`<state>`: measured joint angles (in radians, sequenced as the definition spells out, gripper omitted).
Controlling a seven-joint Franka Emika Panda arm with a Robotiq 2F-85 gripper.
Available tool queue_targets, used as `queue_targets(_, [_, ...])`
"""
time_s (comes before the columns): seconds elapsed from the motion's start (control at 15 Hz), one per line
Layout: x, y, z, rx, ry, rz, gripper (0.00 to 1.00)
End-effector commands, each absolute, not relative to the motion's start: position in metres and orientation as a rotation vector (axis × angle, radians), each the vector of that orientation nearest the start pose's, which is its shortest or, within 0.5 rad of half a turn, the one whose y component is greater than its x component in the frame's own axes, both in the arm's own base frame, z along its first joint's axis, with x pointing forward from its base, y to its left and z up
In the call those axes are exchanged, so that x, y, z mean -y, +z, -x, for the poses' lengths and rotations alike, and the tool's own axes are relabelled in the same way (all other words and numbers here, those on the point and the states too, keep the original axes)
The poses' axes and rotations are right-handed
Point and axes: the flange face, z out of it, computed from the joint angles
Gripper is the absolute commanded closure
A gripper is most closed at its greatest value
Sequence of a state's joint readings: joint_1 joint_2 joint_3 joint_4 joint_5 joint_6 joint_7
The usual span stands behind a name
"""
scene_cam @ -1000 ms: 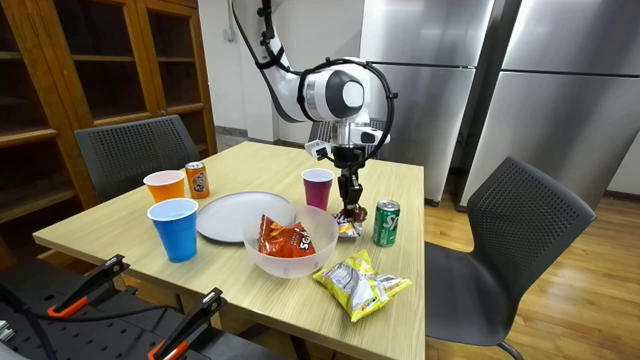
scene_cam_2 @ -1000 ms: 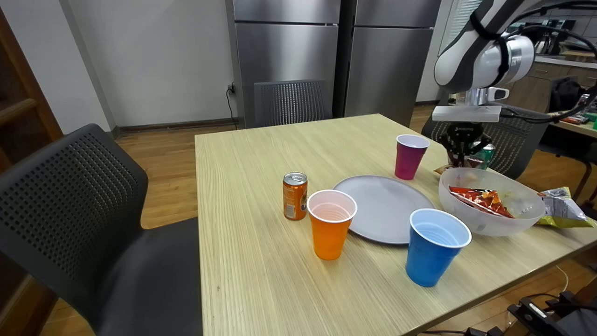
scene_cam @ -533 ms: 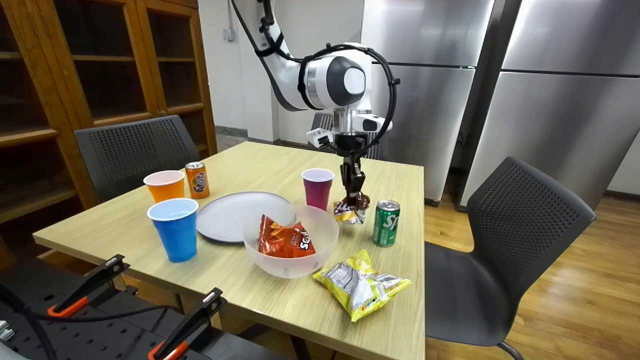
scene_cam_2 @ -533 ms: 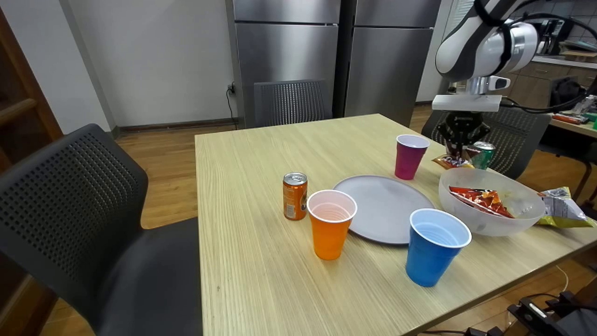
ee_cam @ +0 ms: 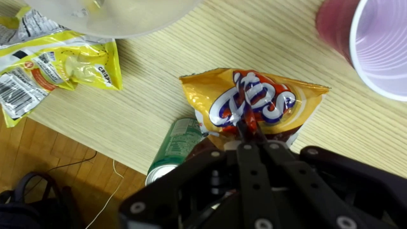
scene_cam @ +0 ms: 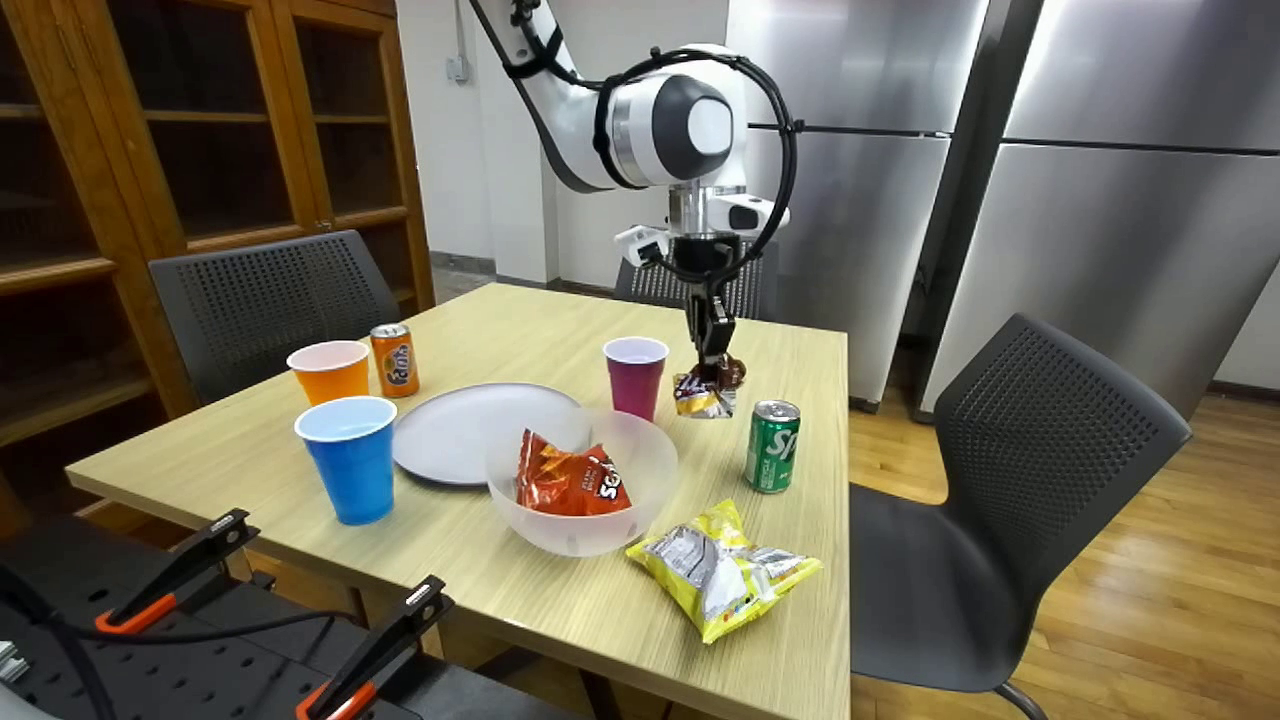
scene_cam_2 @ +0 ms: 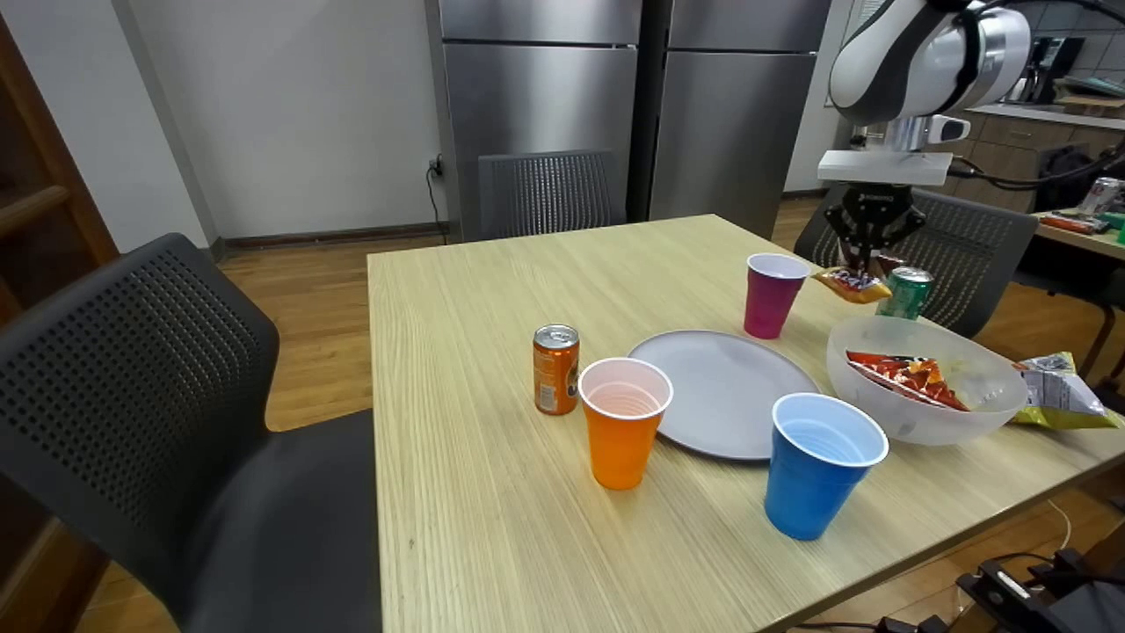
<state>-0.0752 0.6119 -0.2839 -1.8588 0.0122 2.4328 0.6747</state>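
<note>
The gripper [scene_cam: 710, 368] pinches an orange snack bag [ee_cam: 270, 101] beneath it; lifting seems in hand. The next move should likely clear the green can [scene_cam: 773, 447] nearby.

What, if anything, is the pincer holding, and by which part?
An orange-yellow and brown, pillow-shaped foil snack bag, pinched by a fold near its middle in the pincer.

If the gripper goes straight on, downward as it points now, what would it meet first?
Most likely the table, reached first by the chip bag in the gripper. The green can stands close beside that line; depth is unclear, so the bag might brush it.
</note>
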Motion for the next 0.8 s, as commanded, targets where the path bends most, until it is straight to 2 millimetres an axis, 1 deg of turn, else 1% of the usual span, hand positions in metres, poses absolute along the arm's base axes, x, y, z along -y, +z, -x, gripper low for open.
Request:
queue_targets(0.0, [0.205,0.219,-0.582,-1.54,-0.063,2.883,1.0])
queue_targets(0.47, [0.192,0.238,-0.546,-1.523,-0.119,2.864,1.0])
queue_targets(0.73, [0.182,0.242,-0.52,-1.5,-0.106,2.872,1.0])
